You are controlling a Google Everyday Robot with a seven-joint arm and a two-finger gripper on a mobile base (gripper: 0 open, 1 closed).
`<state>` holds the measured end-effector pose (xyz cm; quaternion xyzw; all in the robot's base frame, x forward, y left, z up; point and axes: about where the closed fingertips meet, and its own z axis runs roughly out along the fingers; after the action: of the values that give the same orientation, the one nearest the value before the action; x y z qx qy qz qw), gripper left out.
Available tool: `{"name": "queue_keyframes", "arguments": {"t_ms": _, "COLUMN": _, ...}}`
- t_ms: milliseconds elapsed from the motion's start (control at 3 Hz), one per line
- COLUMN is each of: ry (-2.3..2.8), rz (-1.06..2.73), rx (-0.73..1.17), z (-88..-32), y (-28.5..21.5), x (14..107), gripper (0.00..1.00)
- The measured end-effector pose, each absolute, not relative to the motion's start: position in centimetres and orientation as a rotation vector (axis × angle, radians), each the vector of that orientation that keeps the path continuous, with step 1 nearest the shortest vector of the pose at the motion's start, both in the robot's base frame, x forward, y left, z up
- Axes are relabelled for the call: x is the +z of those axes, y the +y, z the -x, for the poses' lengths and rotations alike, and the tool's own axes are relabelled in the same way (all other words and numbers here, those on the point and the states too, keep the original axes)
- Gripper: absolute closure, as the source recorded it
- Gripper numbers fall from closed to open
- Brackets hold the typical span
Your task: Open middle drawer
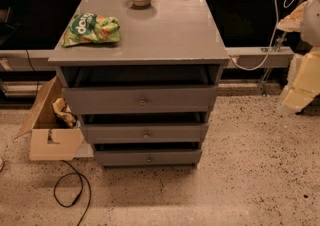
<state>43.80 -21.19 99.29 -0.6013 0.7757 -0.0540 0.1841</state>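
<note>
Hand (299,87) stands at 3 o'clock of the frame, well apart from the cabinet (150,30); its fingers are apart. Middle drawer (120,133), toward 6 o'clock from centre, sits between top drawer (105,100) and bottom drawer (120,158), with a dark gap above its front.

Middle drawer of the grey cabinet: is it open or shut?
Apparently shut: the middle drawer sits in line with the top drawer and bottom drawer. The gripper is at the right edge, away from it.
</note>
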Motion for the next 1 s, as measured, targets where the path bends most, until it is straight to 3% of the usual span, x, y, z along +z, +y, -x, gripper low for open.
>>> {"name": "queue_keyframes", "arguments": {"t_ms": 333, "ry": 2.187, "rz": 1.695, "rx": -0.152, "z": -43.8, "y": -21.2, "x": 99.3, "gripper": 0.0}}
{"name": "queue_keyframes", "arguments": {"t_ms": 1000, "ry": 2.127, "rz": 1.663, "rx": 0.011, "z": -44.6, "y": -19.0, "x": 90.9, "gripper": 0.0}}
